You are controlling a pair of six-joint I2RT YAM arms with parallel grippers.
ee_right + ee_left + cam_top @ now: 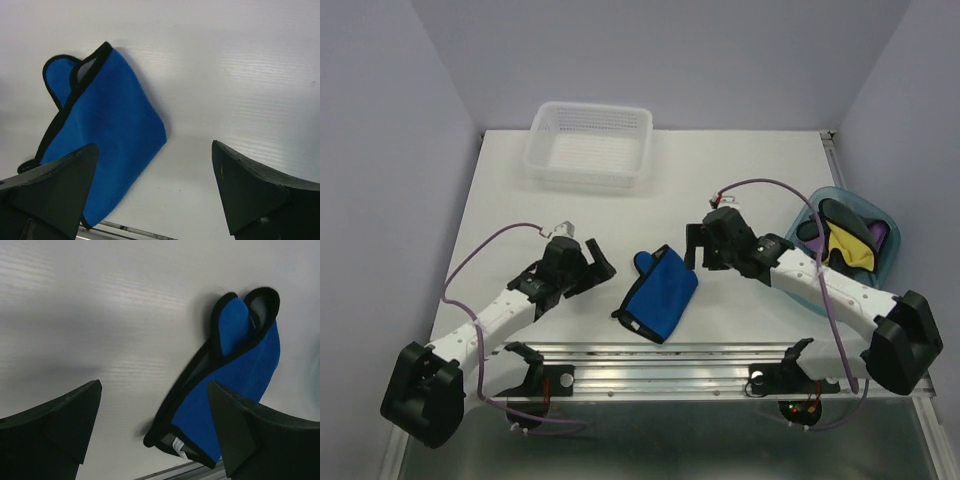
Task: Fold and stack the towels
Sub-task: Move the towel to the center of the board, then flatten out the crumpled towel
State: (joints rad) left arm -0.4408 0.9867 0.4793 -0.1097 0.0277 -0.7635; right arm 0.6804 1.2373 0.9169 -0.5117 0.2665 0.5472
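While both grippers stand wide open with nothing between their fingers, the blue towel (660,293) lies on the table (740,170) between them, close to the metal rail (660,352) at the near edge. It is a soft, fleecy cloth with a black bound hem, doubled over into a rough lozenge. Its far corner curls up in a rounded loop, showing a paler underside. A small white label (177,445) sticks out at its near corner. The left gripper (600,258) is just left of the towel and the right gripper (696,248) is just beyond its far right edge; neither touches it. Their fingers are matt black wedges. The tabletop is smooth white with a faint grain.

At the right, a translucent blue tub (820,200) with rounded corners holds more towels in a crumpled heap: yellow (850,247), black (840,213) and purple (883,235). A white mesh basket (545,170), rectangular, sits at the far left.
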